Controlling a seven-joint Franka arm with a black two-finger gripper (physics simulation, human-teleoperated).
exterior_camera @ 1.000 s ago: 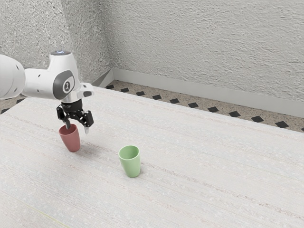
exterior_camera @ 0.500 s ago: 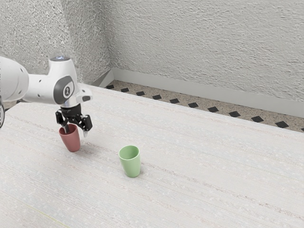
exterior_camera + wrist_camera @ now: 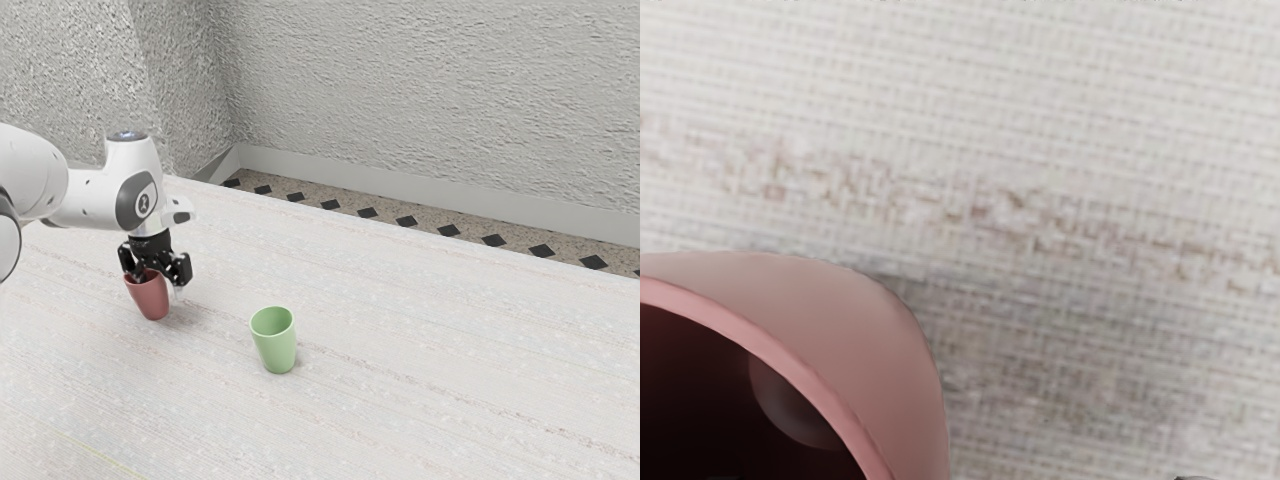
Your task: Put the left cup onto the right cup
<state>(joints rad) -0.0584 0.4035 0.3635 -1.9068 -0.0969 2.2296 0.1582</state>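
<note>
1. tool (image 3: 155, 270): black, two fingers, pointing down, fingers spread apart. it sits right at the rim of the red cup (image 3: 150, 299). no clamp seen, so i read it as open and holding nothing.
2. red cup: this is the task's left cup. it stands upright on the surface (image 3: 450, 350), toward the exterior view's left, mouth up. the wrist view shows its pink rim and dark inside (image 3: 840, 330) close under the hand.
3. green cup (image 3: 273, 340): the target, upright, mouth up, well apart from the red cup toward the exterior view's right. nothing in or on it.
4. step in hand, as judged: reaching to grasp the red cup, which is not lifted yet.
5. next move calls for: closing the fingers on the red cup, lifting it straight up, carrying it over the green cup's mouth, lowering it centred, then letting go.
6. count: two cups (one red, one green), one arm (image 3: 90, 190), one tool.
</note>
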